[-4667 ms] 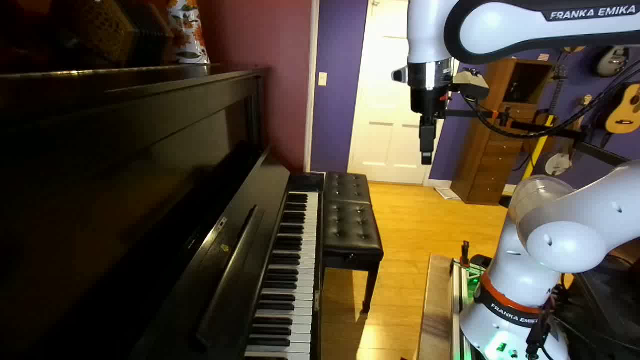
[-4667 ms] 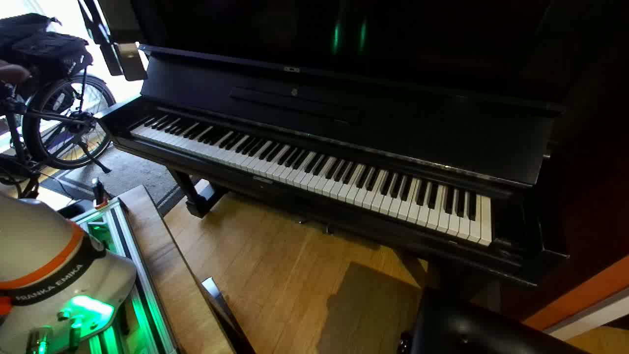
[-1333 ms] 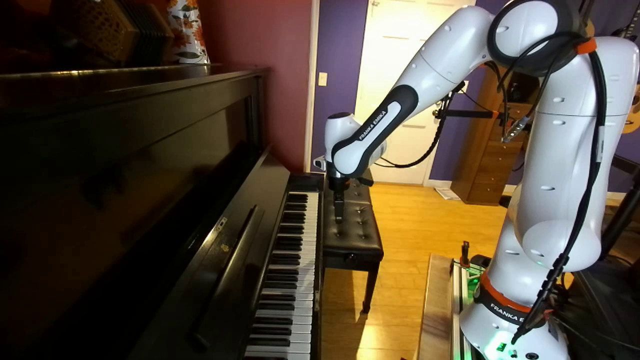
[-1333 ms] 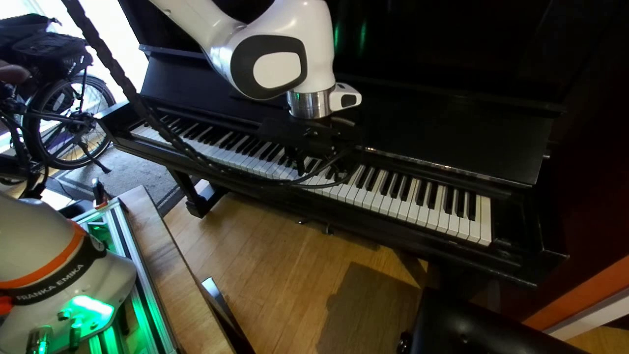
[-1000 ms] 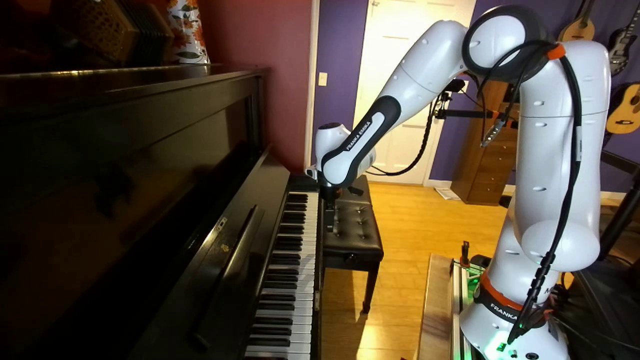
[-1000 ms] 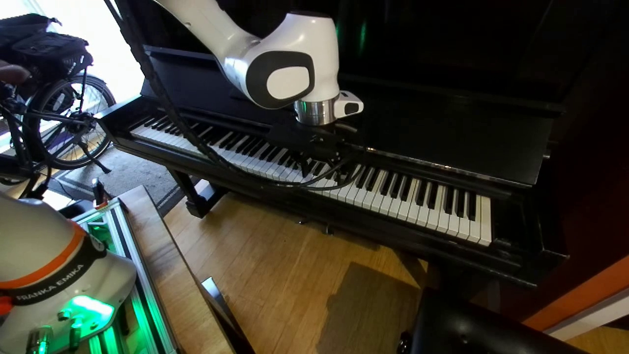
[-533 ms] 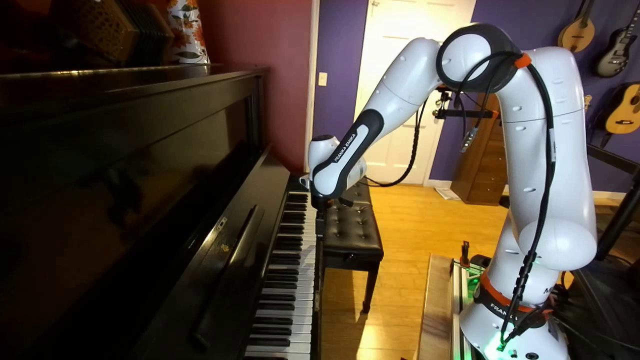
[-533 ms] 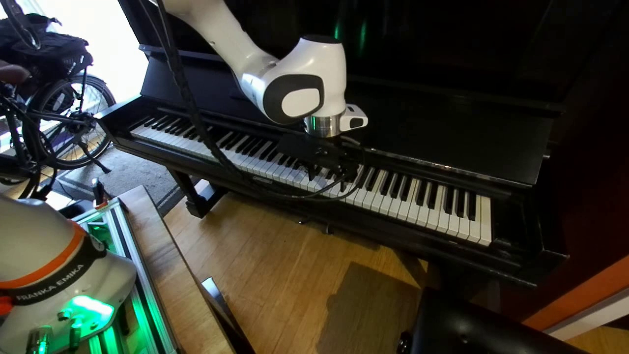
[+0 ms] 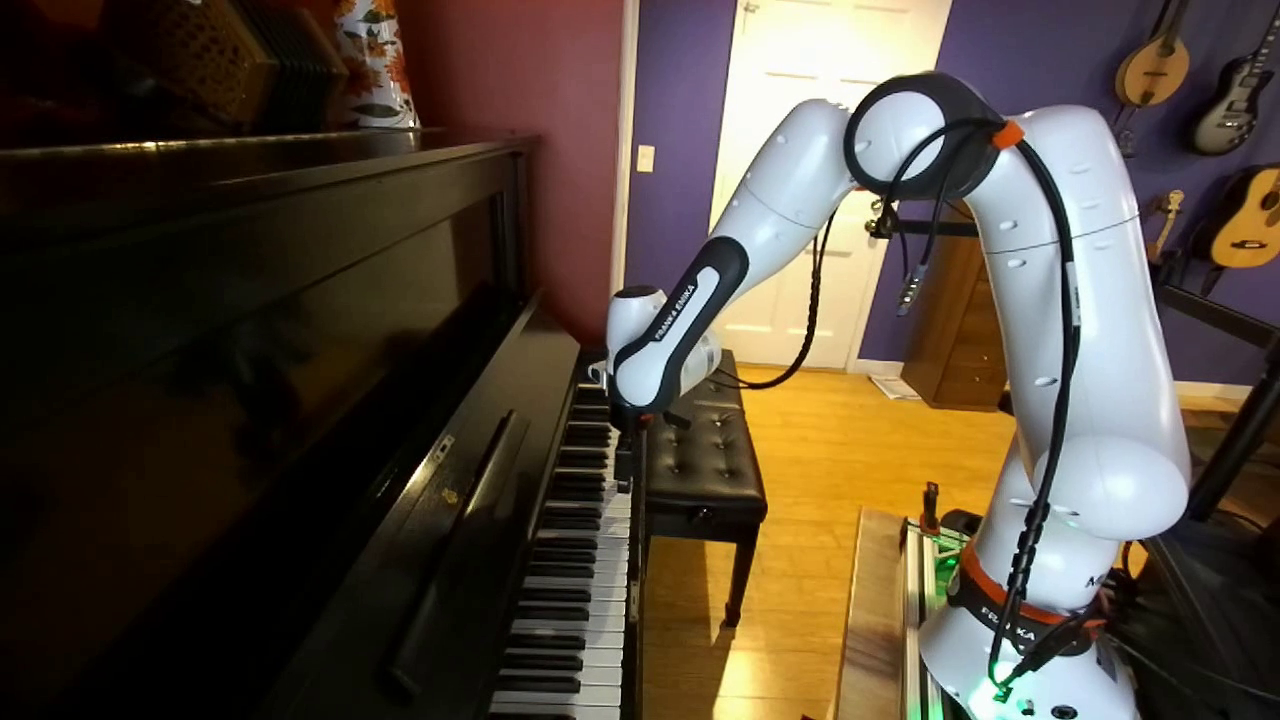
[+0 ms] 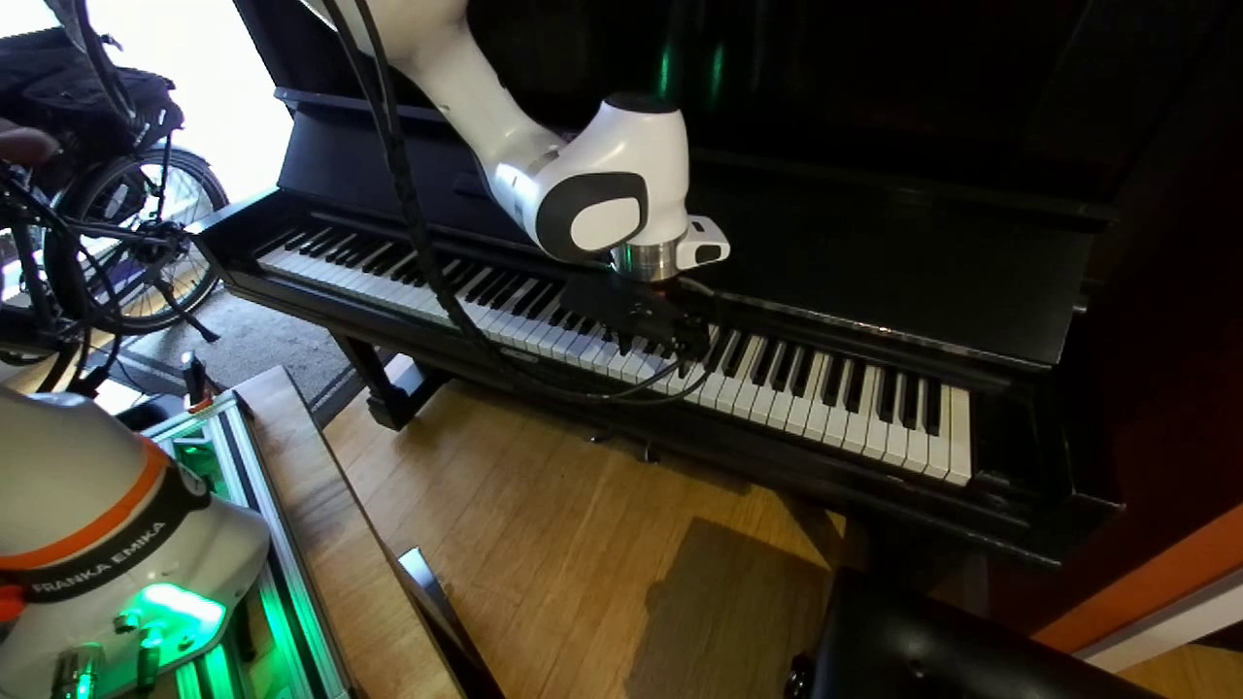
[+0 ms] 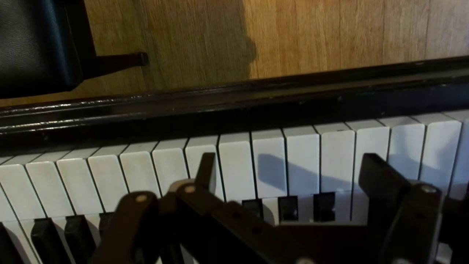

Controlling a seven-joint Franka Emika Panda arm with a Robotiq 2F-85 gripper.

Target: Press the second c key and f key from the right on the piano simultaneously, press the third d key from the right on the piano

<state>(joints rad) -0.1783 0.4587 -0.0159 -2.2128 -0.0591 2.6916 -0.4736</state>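
The gripper (image 11: 287, 163) is hovering over the piano (image 10: 855, 257), fingers (image 11: 206, 167) gaping at wrist-view nine and three o'clock; both presses seemingly remaining.

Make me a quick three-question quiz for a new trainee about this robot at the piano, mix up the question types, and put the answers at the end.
1. True or false: in the wrist view, the hand is shut.

2. Pick one. The top of the bench is:
A. bare wood
B. black and tufted
C. red cloth

3. Fill in the blank: in both exterior views, the hand is over the ____ of the piano.

Key:
1. False; it stands open.
2. B.
3. keyboard
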